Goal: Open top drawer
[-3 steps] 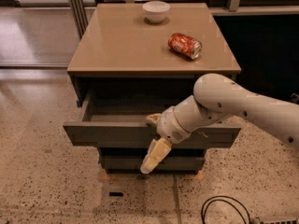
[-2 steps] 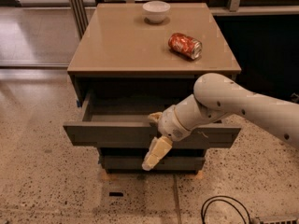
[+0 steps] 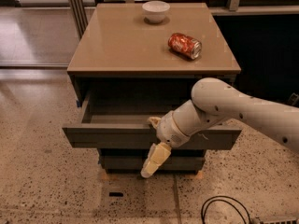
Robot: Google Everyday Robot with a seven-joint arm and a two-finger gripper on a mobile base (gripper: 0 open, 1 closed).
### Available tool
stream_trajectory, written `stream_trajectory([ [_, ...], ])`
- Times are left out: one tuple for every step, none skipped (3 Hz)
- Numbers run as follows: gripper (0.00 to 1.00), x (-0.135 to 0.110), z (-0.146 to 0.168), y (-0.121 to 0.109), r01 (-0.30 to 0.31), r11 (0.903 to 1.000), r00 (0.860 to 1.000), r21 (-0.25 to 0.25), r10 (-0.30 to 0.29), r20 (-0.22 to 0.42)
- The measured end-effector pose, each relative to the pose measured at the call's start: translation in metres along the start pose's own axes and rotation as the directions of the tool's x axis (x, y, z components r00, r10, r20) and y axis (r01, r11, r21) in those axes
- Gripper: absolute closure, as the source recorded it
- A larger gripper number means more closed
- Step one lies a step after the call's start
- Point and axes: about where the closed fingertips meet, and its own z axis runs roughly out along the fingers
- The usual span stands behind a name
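One top drawer (image 3: 112,137) stands pulled out across the middle of the frame, under a cabinet top (image 3: 121,43) carrying a bowl (image 3: 156,10) and a red can (image 3: 185,45). The gripper (image 3: 155,141) is at the drawer's front edge with its fingers (image 3: 156,158) spread: one hooks over the rim and the other hangs down in front.

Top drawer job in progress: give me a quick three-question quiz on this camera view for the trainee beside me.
1. True or false: the top drawer is fully shut.
2. Fill in: the red can lies on its ____ on the tabletop.
3. Choose one: where is the pincer?
A. resting on the tabletop
B. at the top drawer's front, near its middle
C. out of view

Key: 1 false, it is pulled out and its interior shows; 2 side; 3 B.
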Motion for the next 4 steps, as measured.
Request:
stream_trajectory([
  [0.00,-0.002,-0.002,0.000,0.000,1.0000,1.000,0.000,0.000,0.000],
  [0.00,0.002,0.000,0.013,-0.024,0.9992,1.000,-0.030,0.024,-0.001],
  [0.00,0.002,0.003,0.013,-0.016,0.9990,1.000,-0.042,0.017,0.005],
  [0.00,0.003,0.004,0.021,-0.016,0.9977,1.000,-0.065,0.016,0.005],
])
